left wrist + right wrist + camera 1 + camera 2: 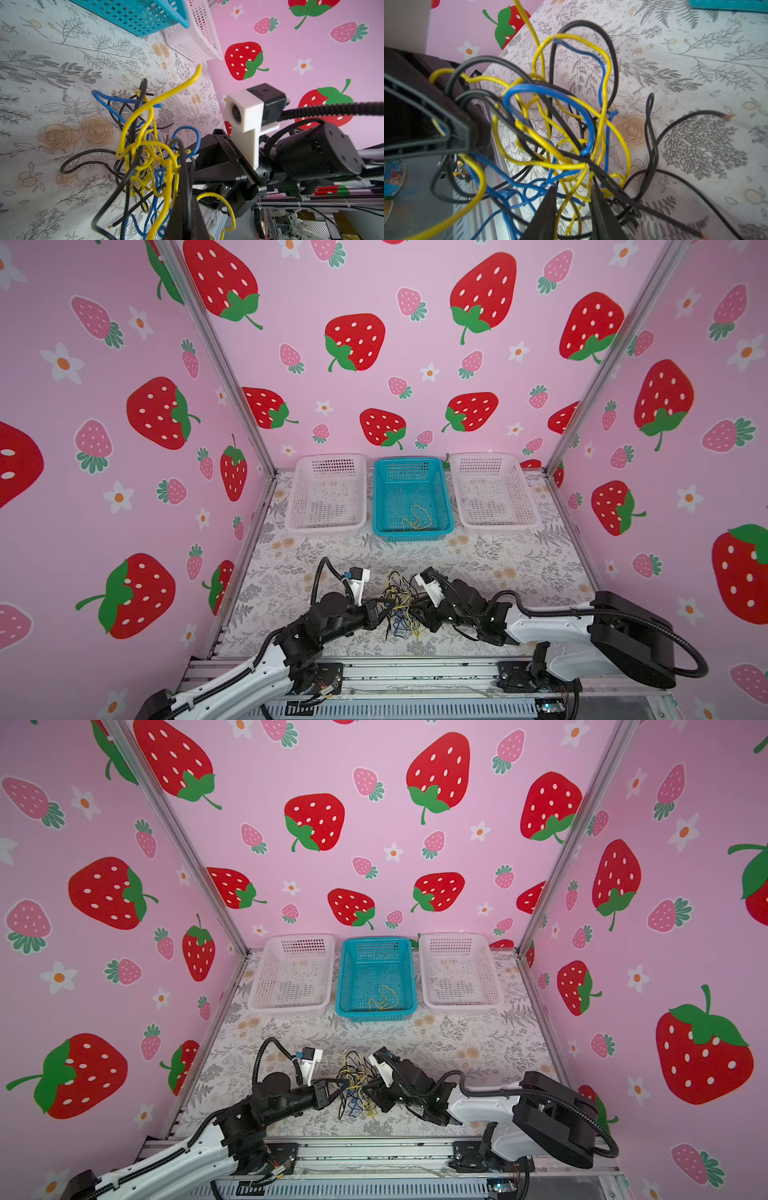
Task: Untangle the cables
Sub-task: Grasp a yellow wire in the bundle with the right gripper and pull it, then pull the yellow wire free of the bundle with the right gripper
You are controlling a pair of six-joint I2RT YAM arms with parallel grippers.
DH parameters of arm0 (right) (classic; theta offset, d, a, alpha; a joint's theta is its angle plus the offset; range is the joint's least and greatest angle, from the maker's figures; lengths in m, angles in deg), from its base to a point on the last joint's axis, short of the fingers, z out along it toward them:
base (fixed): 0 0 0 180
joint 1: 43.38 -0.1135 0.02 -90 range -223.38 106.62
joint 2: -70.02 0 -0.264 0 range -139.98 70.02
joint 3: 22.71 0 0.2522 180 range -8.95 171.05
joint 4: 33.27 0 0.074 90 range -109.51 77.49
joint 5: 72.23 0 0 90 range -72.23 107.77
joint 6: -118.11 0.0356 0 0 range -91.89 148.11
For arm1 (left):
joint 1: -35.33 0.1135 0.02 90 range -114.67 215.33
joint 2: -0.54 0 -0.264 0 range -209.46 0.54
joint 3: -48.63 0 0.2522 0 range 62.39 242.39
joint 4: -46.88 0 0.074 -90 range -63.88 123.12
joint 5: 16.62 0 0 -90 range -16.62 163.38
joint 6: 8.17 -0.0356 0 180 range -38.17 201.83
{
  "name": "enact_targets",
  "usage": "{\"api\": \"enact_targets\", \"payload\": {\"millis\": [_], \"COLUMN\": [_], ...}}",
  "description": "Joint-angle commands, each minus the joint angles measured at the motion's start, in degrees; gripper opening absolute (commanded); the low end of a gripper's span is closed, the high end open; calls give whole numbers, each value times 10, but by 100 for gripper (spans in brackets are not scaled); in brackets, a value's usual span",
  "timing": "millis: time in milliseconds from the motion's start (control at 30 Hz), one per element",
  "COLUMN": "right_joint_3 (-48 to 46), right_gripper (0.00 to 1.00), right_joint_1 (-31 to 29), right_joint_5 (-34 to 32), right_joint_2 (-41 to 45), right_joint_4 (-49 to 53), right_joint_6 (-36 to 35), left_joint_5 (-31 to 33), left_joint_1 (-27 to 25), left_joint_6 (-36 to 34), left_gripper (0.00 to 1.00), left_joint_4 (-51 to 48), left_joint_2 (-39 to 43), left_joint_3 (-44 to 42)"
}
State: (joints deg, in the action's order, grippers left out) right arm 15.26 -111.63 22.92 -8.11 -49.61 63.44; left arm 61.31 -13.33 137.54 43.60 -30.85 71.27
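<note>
Up front on the flowered table (519,556), the cables (401,605), a black, yellow and blue knot too crossed to count, sit between two grippers: the left gripper (387,604) clamped on strands, the right gripper (573,193) with jaws apart around a yellow one. Well behind stand three baskets, two white baskets (328,459) flanking one blue basket (411,462) holding a single yellow cable (417,518).

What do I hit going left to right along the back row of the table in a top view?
left white basket → blue basket, with a loose yellow cable inside → right white basket
</note>
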Motion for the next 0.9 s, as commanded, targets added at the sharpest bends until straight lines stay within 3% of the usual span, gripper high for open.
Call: {"api": "enact_targets", "payload": {"millis": [0, 300, 400, 600, 867], "right_joint_3": [23, 25, 32, 0, -85], "right_gripper": [32, 31, 21, 3, 0], "right_joint_1": [-2, 2, 2, 4, 59], "right_joint_5": [-57, -67, -81, -172, -200], "right_joint_2": [-9, -64, -71, -18, 119], "right_joint_4": [3, -86, -82, -28, 70], "right_joint_6": [29, 64, 62, 52, 52], "left_joint_5": [-13, -11, -10, -7, 33], "left_joint_1": [-2, -2, -2, -3, 1], "left_joint_6": [13, 23, 23, 5, -14], "left_gripper": [0, 0, 0, 0, 0], "left_joint_4": [67, 78, 73, -7, -181], "left_joint_2": [5, 26, 33, 82, 178], "left_joint_3": [1, -10, -9, 7, 20]}}
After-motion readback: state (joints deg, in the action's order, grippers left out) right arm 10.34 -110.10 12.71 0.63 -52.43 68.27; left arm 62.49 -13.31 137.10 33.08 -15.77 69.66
